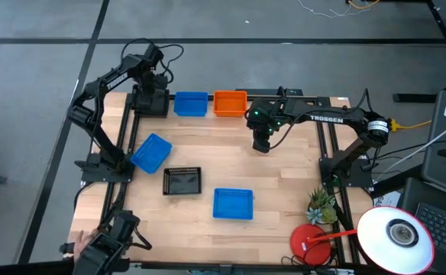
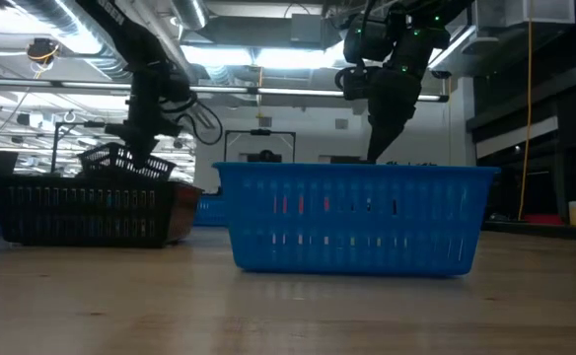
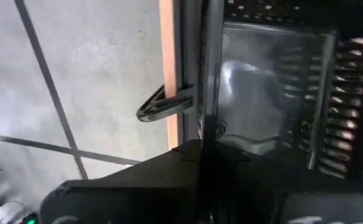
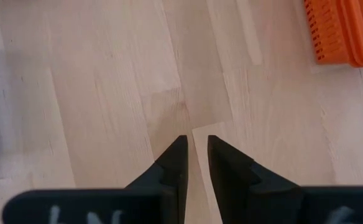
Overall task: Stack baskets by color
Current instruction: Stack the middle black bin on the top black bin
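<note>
From above, the blue stack (image 1: 191, 103) and orange stack (image 1: 230, 102) sit at twelve o'clock; two blue baskets (image 1: 151, 153) and a black basket (image 1: 182, 181) remain loose. Wrist views: right gripper (image 4: 195, 155) slightly apart, empty; left gripper (image 1: 153, 95) closed over black baskets (image 3: 281, 106).

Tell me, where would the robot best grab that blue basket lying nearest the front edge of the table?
Probably by one of the long walls of the blue basket, coming straight down from above. It sits flat with its open side up, so the thin rim is free for one of the jaws inside and one outside. Nothing crowds it; the black basket lies apart, so the right gripper has room.
</note>
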Motion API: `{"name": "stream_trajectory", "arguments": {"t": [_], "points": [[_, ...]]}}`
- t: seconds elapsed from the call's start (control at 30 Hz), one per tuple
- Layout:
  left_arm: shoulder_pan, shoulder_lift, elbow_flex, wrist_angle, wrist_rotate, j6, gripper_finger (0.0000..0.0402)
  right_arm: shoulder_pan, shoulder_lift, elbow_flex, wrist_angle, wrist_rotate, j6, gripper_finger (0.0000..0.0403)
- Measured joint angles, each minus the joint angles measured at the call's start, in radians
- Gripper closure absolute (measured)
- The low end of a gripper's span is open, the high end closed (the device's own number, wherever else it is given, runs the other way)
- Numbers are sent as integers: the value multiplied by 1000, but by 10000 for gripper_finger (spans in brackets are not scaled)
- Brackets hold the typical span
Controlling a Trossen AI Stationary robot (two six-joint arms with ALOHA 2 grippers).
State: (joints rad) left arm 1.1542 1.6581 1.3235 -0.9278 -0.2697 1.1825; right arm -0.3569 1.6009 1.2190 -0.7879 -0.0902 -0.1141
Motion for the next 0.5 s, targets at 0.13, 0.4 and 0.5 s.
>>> {"name": "stream_trajectory", "arguments": {"t": [0.13,0.4,0.5], "points": [[-1,1,0,-4,10,3,401,0,0,0,0,0,-2,340],[-11,1,0,-4,10,4,401,0,0,0,0,0,-1,340],[-13,1,0,-4,11,5,401,0,0,0,-1,0,0,340]]}}
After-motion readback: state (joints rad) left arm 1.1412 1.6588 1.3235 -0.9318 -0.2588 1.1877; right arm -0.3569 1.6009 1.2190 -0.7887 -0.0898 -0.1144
